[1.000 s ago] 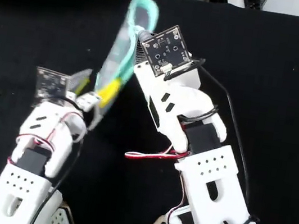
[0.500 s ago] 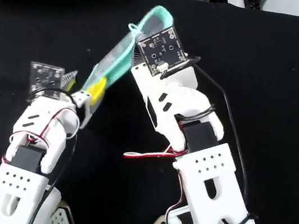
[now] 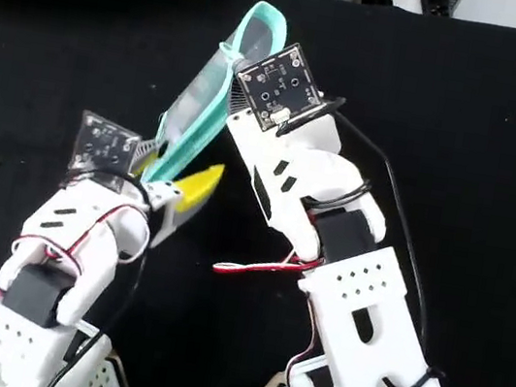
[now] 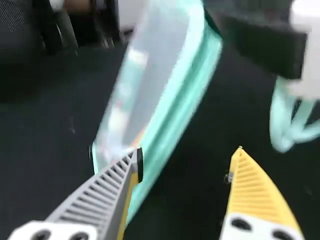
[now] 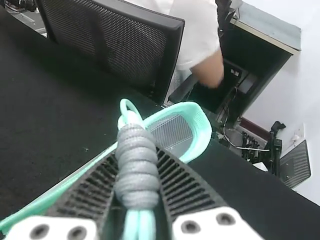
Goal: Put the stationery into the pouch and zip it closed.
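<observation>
Pouch (image 3: 198, 106): held raised above the table (image 3: 501, 144), slanting from far centre toward the near left, between the two arms. Right tool (image 5: 136, 150) is clamped on the grey-wrapped cord loop (image 5: 136, 172) at the far end. Left tool (image 4: 186, 152) stands spread, the pouch's near corner against its grey jaw, ungripped. Contents and zip state cannot be told; closure is judged unfinished. A mesh chair (image 5: 125, 45) beyond the table poses no obstruction

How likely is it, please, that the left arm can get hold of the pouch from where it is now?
Probably yes. The left hand is open with the lower edge of the pouch right beside one finger and nothing between them, while the right hand holds the pouch up by its cord.
</observation>
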{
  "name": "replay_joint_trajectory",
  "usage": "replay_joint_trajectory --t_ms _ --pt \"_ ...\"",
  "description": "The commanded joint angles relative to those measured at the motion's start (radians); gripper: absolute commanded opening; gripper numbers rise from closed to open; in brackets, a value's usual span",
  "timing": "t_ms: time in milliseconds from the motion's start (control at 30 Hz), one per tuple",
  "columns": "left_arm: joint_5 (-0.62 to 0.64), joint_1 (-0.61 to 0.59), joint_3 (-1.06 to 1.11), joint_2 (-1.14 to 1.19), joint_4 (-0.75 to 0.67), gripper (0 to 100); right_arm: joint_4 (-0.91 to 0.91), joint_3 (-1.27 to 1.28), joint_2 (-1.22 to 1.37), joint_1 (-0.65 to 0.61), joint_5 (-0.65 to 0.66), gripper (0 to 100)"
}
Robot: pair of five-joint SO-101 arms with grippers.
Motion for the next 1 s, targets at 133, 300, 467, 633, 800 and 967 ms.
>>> replay_joint_trajectory --t_ms 133,300,467,633,800,967 --pt "-0.006 -0.082 0.068 0.092 -0.282 28 0.020 -0.008 0.022 -0.044 0.006 1.2" --pt "-0.005 -0.082 -0.007 0.275 -0.288 28 0.021 -0.007 0.022 -0.044 0.006 1.2" --pt "-0.005 -0.093 -0.054 0.477 -0.387 27 0.021 -0.007 0.022 -0.044 0.006 1.2" --pt "-0.017 -0.113 -0.056 0.551 -0.422 25 0.021 -0.007 0.022 -0.046 0.006 1.2" --pt "-0.141 -0.099 -0.035 0.506 -0.416 2 0.021 -0.007 0.022 -0.046 0.006 1.2" --pt "-0.086 -0.093 -0.001 0.336 -0.313 2 0.021 -0.007 0.024 -0.046 0.006 1.2"
